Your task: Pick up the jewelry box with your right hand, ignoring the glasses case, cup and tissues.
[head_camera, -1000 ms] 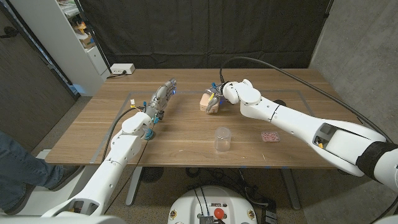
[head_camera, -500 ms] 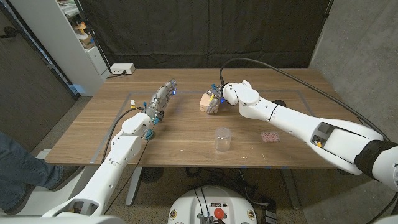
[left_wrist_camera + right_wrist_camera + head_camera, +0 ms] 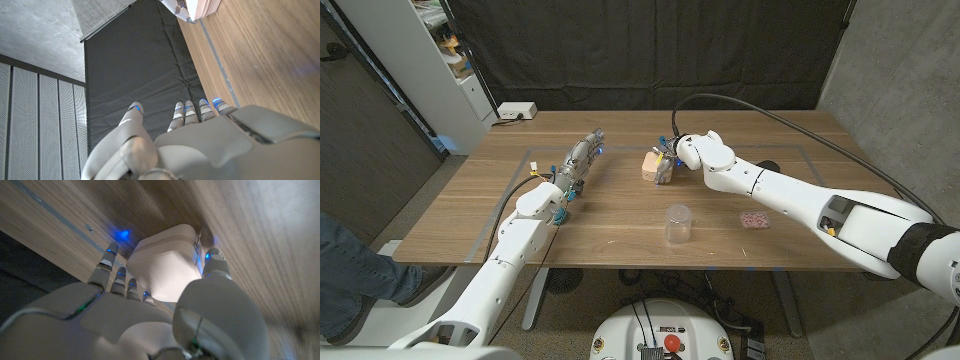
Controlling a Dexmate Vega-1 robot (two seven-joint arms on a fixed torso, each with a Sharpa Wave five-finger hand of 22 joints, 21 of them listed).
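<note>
The jewelry box (image 3: 648,163) is a small pale pink box with rounded corners, at the middle of the table's far half. My right hand (image 3: 666,164) is around it, not yet gripping it, from its right side. In the right wrist view the box (image 3: 167,267) sits between the fingers (image 3: 114,267) on one side and the thumb (image 3: 214,267) on the other, close to the wood. I cannot tell whether it is clear of the table. My left hand (image 3: 578,164) reaches out over the table to the box's left, fingers straight and holding nothing. The left hand (image 3: 200,145) shows straight fingers in the left wrist view too.
A clear plastic cup (image 3: 677,223) stands near the front edge, in front of the box. A pink tissue pack (image 3: 753,218) lies to its right. A dark object (image 3: 768,166) shows behind my right forearm. A white shelf (image 3: 440,70) stands at the far left.
My right hand and the box are in about the same place as before. The left arm has not moved.
</note>
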